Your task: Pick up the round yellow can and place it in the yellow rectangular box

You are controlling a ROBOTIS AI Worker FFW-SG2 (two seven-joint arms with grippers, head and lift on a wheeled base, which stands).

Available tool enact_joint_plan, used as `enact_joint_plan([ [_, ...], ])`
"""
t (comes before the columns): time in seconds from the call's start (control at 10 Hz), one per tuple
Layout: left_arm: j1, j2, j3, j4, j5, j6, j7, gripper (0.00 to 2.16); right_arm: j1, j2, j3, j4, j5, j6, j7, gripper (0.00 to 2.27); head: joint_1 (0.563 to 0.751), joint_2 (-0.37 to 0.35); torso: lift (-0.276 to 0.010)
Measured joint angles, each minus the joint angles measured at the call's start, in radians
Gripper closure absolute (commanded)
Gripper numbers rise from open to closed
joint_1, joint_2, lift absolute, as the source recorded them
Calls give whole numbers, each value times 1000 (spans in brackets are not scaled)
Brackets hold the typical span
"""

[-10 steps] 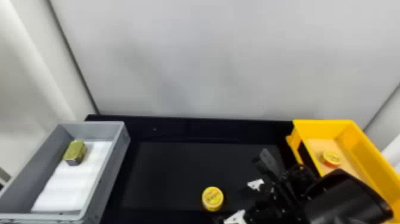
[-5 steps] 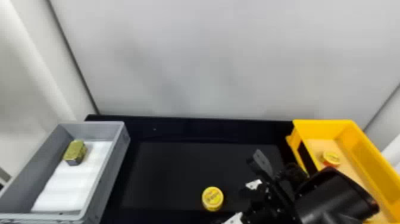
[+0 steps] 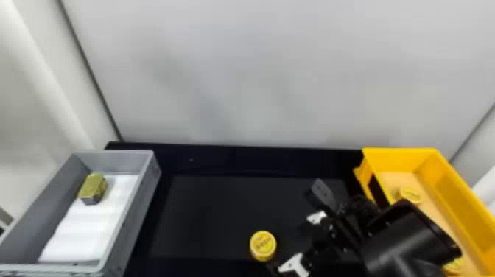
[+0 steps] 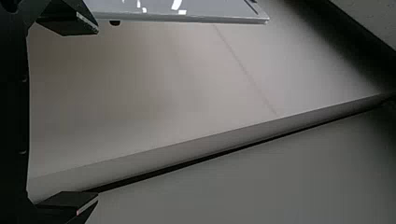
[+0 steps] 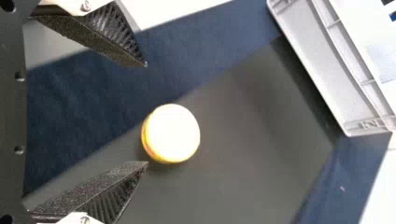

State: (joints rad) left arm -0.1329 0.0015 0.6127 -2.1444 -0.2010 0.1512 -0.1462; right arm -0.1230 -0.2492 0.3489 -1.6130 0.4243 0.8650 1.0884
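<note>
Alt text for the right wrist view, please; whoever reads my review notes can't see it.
The round yellow can stands on the dark tabletop close to the fingertips of the open right gripper, its top washed out to white by glare. Farther off is part of the ribbed grey box.

Glare: you see the round yellow can (image 5: 171, 133) bleached white on top
Wall (image 3: 257, 73): bright behind the table, faintly shadowed
</note>
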Motion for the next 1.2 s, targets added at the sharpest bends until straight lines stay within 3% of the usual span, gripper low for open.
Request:
enact_joint_plan([
  [0.4,0,0,0,0,0,-1,1,38,-15,6,41,-36,113,-88,-31,-2,686,14,-55],
  [1.2,2,0,-7,0,1,-3,2,38,-29,31,88,94,127,-131,-38,-2,686,14,-55],
])
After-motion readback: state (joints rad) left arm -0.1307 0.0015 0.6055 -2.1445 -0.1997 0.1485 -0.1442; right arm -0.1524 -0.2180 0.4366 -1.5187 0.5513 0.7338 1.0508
